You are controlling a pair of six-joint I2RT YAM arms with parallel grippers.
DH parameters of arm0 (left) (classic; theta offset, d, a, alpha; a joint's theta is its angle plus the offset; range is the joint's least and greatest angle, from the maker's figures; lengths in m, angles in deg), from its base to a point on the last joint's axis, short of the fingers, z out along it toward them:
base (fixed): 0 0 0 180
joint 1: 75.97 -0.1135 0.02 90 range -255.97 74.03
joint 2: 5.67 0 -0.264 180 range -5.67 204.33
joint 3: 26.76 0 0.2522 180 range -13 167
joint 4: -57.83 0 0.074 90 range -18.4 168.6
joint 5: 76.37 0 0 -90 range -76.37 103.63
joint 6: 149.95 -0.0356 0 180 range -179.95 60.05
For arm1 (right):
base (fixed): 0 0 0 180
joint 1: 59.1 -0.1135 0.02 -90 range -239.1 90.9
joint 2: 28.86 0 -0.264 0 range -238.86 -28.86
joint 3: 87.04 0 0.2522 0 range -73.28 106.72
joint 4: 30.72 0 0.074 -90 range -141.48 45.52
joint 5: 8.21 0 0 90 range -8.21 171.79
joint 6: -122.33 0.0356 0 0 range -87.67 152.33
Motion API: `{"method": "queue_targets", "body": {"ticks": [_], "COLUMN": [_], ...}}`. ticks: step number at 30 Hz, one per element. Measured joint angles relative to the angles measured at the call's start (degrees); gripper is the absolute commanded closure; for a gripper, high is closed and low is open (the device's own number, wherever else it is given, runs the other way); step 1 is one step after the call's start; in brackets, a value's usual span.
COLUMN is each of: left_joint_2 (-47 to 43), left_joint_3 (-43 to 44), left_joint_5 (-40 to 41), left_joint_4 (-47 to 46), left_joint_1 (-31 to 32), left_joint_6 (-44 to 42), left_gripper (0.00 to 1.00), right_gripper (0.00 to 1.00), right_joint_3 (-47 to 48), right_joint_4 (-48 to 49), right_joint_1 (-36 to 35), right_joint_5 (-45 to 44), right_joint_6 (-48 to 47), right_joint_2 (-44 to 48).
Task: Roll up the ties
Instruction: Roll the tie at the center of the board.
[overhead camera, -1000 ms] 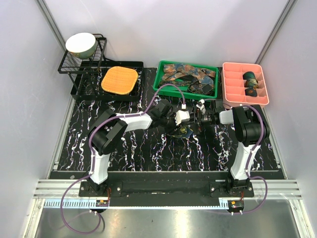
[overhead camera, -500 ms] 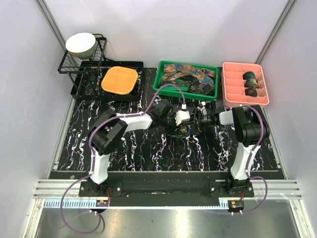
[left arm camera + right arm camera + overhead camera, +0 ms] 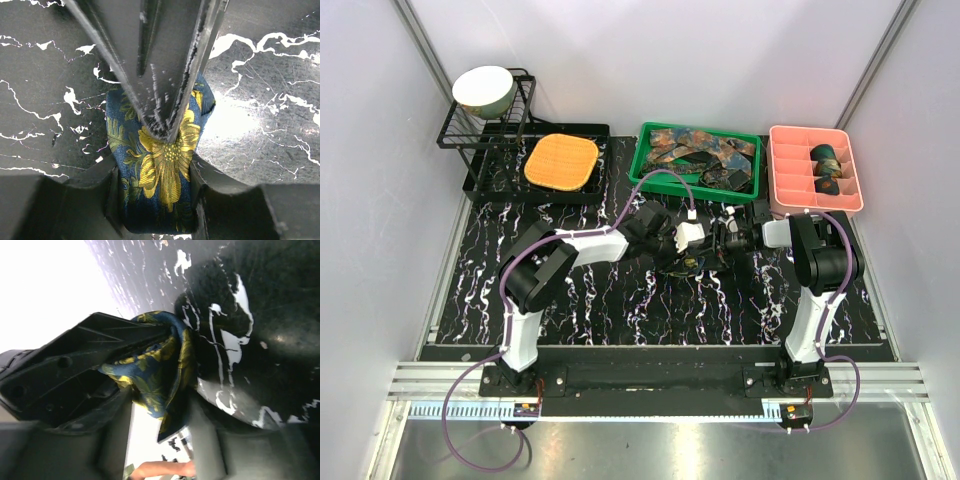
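Observation:
A navy tie with gold flowers (image 3: 697, 263) sits bunched on the black marbled table at the centre. My left gripper (image 3: 688, 248) is shut on it; in the left wrist view the tie (image 3: 160, 160) fills the gap between the left gripper's (image 3: 154, 185) fingers. My right gripper (image 3: 722, 238) reaches in from the right. In the right wrist view its jaws straddle a fold of the tie (image 3: 155, 375), and the right gripper (image 3: 162, 410) is open, with a strip of light between one finger and the cloth. Its grey fingers (image 3: 160, 65) press down onto the tie.
A green crate (image 3: 700, 127) at the back holds several loose ties (image 3: 705, 150). To its right a pink divided tray (image 3: 788, 165) holds two rolled ties (image 3: 825, 155). An orange waffle pad (image 3: 561, 161) and a dish rack with a bowl (image 3: 483, 88) stand at the back left.
My right gripper has moved left onto the tie and its jaws have narrowed from wide open. The left gripper has kept its hold and place.

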Motion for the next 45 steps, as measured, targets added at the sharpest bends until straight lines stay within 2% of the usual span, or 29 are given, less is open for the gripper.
{"method": "queue_targets", "body": {"ticks": [1, 2, 4, 5, 7, 8, 11, 12, 15, 16, 24, 27, 31, 32, 34, 35, 37, 38, 39, 45], "left_joint_2": [0.0, 0.0, 0.1, 0.1, 0.1, 0.1, 0.3, 0.3, -0.2, -0.5, -0.4, 0.5, 0.8, 0.8, 0.8, 0.9, 1.4, 1.5, 1.6, 1.6], "left_joint_3": [0.0, 0.0, 0.0, 0.1, 0.2, 0.3, 0.0, 0.0, -0.4, -0.6, 0.9, 3.0, 3.8, 3.8, 4.2, 4.5, 5.7, 6.0, 6.0, 5.9], "left_joint_5": [0.0, 0.0, 0.3, 0.4, 0.4, 0.4, 1.2, 1.0, 0.9, 0.9, 4.7, 5.8, 5.7, 5.5, 5.3, 5.0, 5.2, 5.3, 5.3, 5.5], "left_joint_4": [0.0, -0.1, -0.2, -0.1, 0.1, 0.1, 0.0, -0.1, 0.1, 0.4, 3.3, 5.3, 6.8, 7.1, 8.0, 8.8, 10.2, 10.5, 10.7, 10.4], "left_joint_1": [0.0, 0.0, 0.0, 0.0, 0.0, 0.0, 0.0, 0.0, 0.3, 0.5, 0.8, 0.9, 1.6, 1.8, 2.2, 2.4, 2.9, 2.9, 3.0, 3.0], "left_joint_6": [0.0, 0.0, 0.0, 0.1, 0.2, 0.2, -0.4, -0.5, -0.7, -0.7, -1.3, -1.3, -2.8, -3.1, -3.9, -4.3, -4.8, -4.9, -4.9, -4.3], "left_gripper": [0.96, 0.89, 0.77, 0.66, 0.54, 0.42, 0.28, 0.20, 0.03, 0.01, 0.02, 0.08, 0.23, 0.35, 0.44, 0.46, 0.42, 0.33, 0.30, 0.27], "right_gripper": [0.84, 0.98, 1.00, 1.00, 1.00, 1.00, 1.00, 1.00, 1.00, 1.00, 1.00, 1.00, 1.00, 1.00, 1.00, 1.00, 1.00, 1.00, 1.00, 1.00], "right_joint_3": [0.1, 0.1, 0.5, 0.8, 1.8, 2.2, 3.2, 3.4, 4.3, 4.4, 4.8, 4.8, 4.8, 4.8, 4.8, 4.9, 5.1, 5.1, 5.1, 5.1], "right_joint_4": [-0.5, -0.8, -1.4, -2.0, -3.6, -4.3, -5.9, -6.1, -7.5, -7.8, -10.6, -11.2, -11.3, -11.3, -11.3, -11.3, -11.3, -11.4, -11.5, -11.5], "right_joint_1": [0.0, 0.0, -0.1, -0.2, -0.2, -0.2, -0.2, -0.2, -0.2, -0.2, -0.5, -0.8, -0.9, -0.9, -0.9, -0.9, -0.9, -0.9, -0.9, -0.9], "right_joint_5": [-0.3, -0.5, -0.6, -0.6, -0.4, -0.3, -0.2, 0.0, 0.3, 0.3, 1.1, 1.3, 1.6, 1.6, 1.6, 1.7, 1.9, 2.0, 2.1, 2.2], "right_joint_6": [-0.3, -0.8, -1.8, -2.4, -3.9, -4.6, -6.9, -7.5, -9.7, -10.5, -15.0, -15.7, -16.0, -16.0, -16.0, -16.0, -16.0, -15.9, -15.9, -15.8], "right_joint_2": [0.0, 0.0, 0.0, 0.0, -0.7, -0.9, -1.1, -1.3, -1.7, -1.7, -1.7, -1.7, -1.7, -1.7, -1.7, -1.7, -1.7, -1.7, -1.7, -1.7]}}
